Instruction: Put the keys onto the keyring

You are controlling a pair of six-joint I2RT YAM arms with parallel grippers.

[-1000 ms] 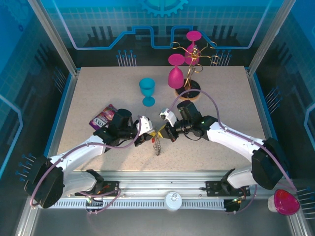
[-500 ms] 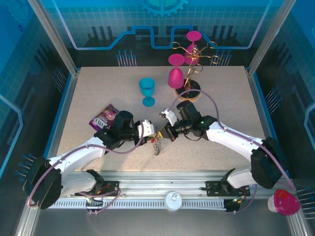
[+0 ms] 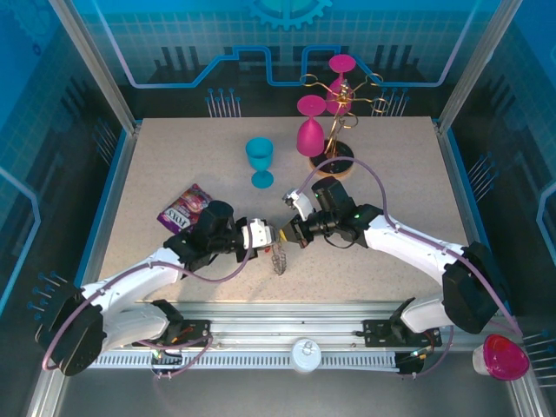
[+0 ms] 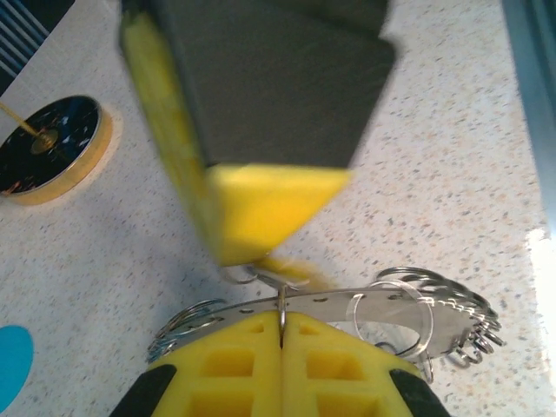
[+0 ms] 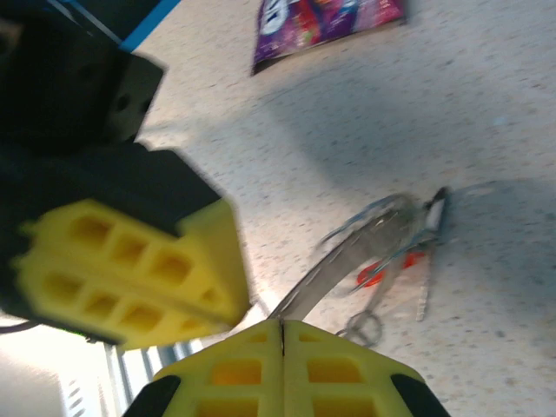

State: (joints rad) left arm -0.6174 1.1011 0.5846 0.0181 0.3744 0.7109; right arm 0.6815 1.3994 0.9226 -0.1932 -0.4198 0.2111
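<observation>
Keyring [image 4: 321, 301] held over the bench [image 4: 452, 130]
Left fingers [image 4: 234, 365] pinch it; right fingers [image 5: 226, 373] pressed together; purple packet [image 5: 321, 22] print illegible.

on my feed the left arm [image 3: 143, 271] and right arm [image 3: 408, 248] both wear glossy white shells broken up by black joint housings. each runs back to a bulky black shoulder block [image 3: 74, 334] and a black base bracket [image 3: 178, 330]. a thin purple cable [image 3: 373, 178] loops along each arm. i can see a small green light [image 3: 354, 215] on the right wrist. the left end effector [image 4: 281, 323] and right end effector [image 5: 282, 326] have black bodies and bright yellow fingers [image 4: 230, 373] moulded with square pockets.
</observation>
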